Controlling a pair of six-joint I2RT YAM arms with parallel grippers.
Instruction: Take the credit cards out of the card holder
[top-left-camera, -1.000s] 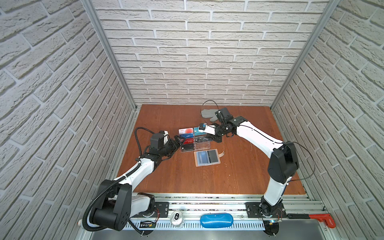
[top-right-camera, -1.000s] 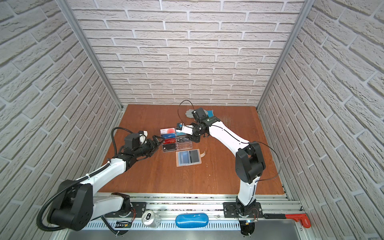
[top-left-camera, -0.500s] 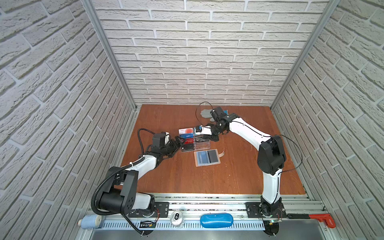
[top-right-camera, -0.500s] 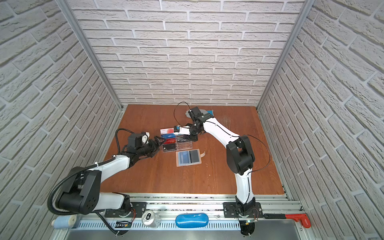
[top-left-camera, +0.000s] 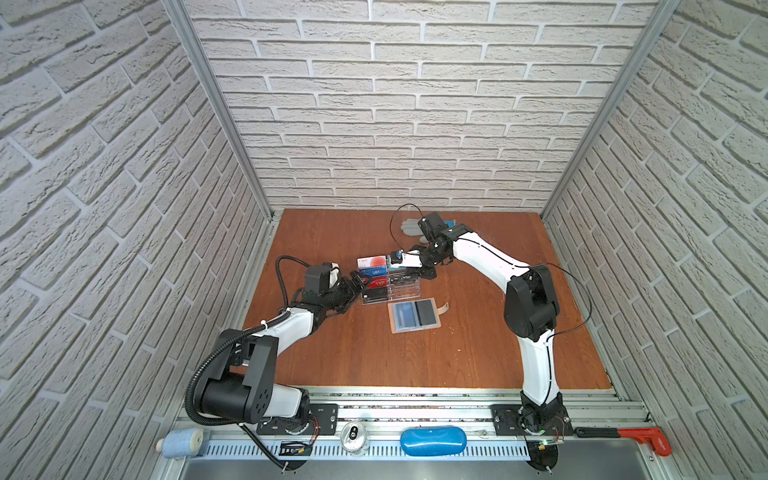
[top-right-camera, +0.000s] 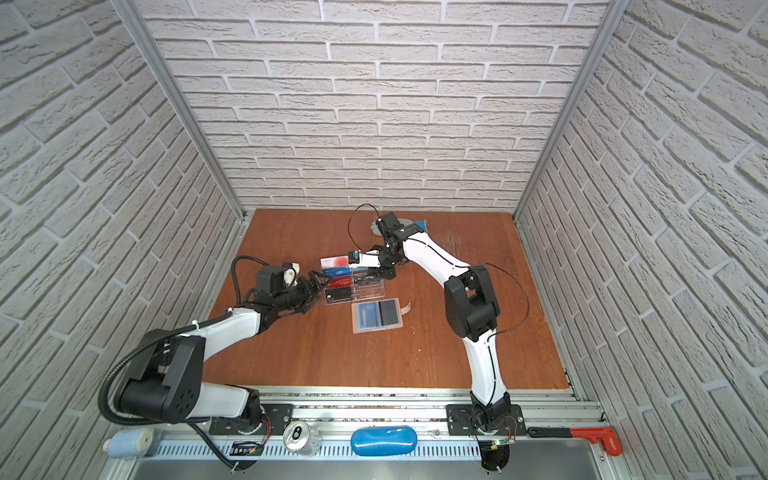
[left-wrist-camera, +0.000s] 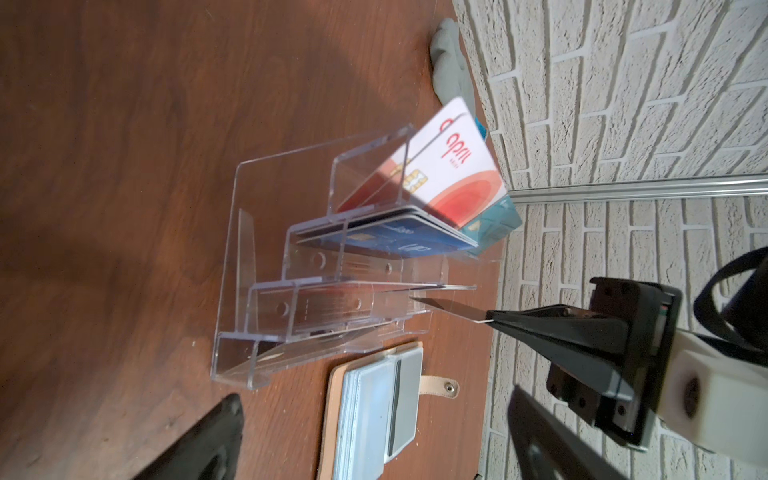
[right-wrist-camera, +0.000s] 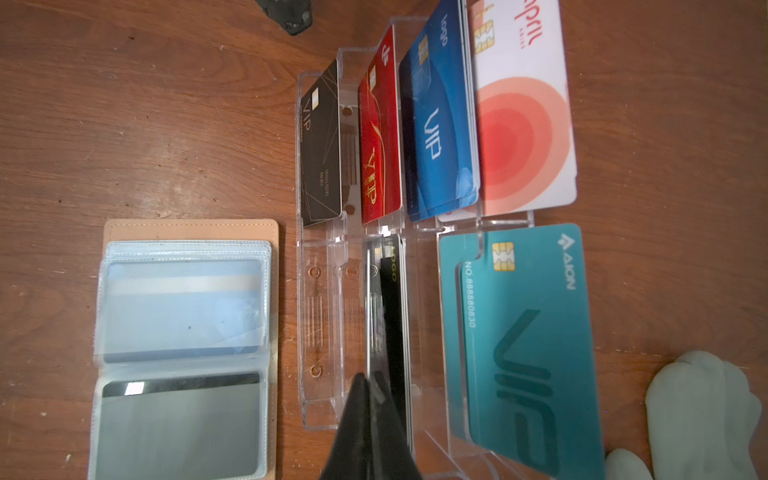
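The card (left-wrist-camera: 449, 309) in my right claw (right-wrist-camera: 368, 376) is pinched by one short end, the claw clamped tight on it. It stands edge-on along a lower slot of the clear acrylic stand (left-wrist-camera: 232, 249); whether it is seated there yet I can't tell. That slot already has black cards (right-wrist-camera: 392, 316) in it, so my worry is that the leading corner catches on them or on the slot's wall. With so little of the card gripped, it would likely swivel in my grip or spring out onto the counter (top-left-camera: 374, 353). A firmer shove could instead skid or twist the light stand into the card holder (right-wrist-camera: 191, 232), which lies open on the counter just beside it, with at least two cards showing in its sleeves. My left claw (top-left-camera: 358, 284) is spread wide at the stand's far end, holding nothing. I can't tell whether it touches the stand, so I wouldn't count on it as a brace, and if it drifts in it could knock the red card (right-wrist-camera: 380, 137).
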